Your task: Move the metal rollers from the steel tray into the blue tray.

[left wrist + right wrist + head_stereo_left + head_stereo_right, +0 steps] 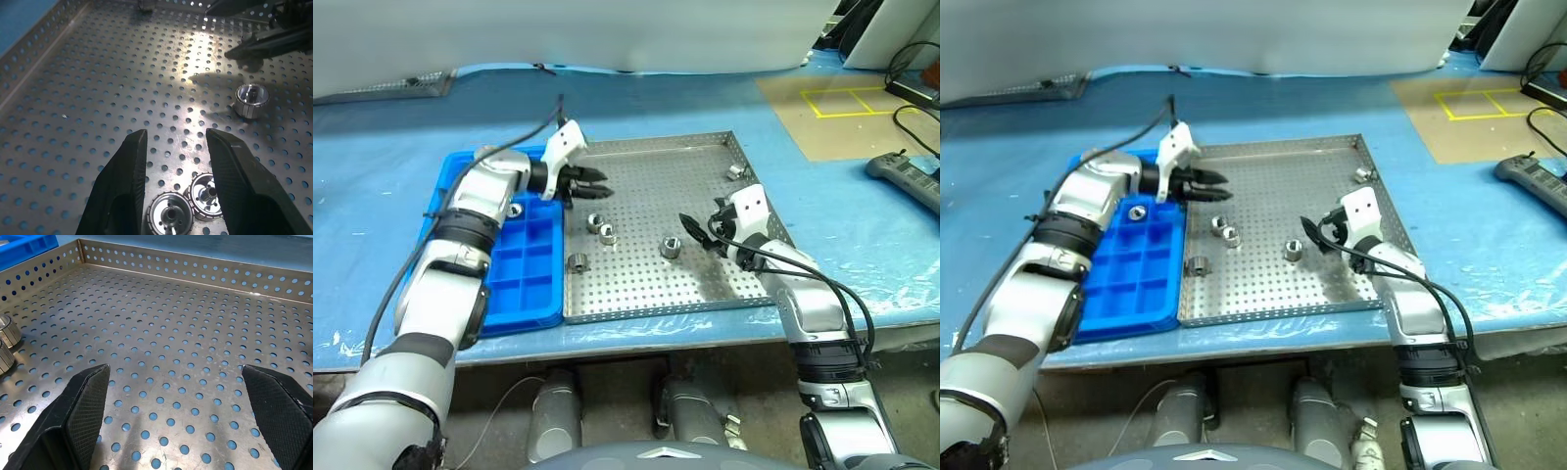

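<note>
Left gripper (597,185) hovers empty, fingers parted, over the steel tray (705,294) beside the blue tray (533,294). Just below it lie two touching metal rollers (600,225); five rollers sit on the steel tray, one roller (1137,211) in a blue compartment. Right gripper (697,233) is spread wide, nearly level, beside a lone roller (671,247).

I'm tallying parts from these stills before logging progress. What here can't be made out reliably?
- Blue tray: its left compartments are hidden behind the left arm in the head views, so its roller count is uncertain.
- Roller at the steel tray's far right corner: too small to confirm.
- Left wrist view: the left one of the two rollers between the left gripper's fingers is cut by the bottom edge.
</note>
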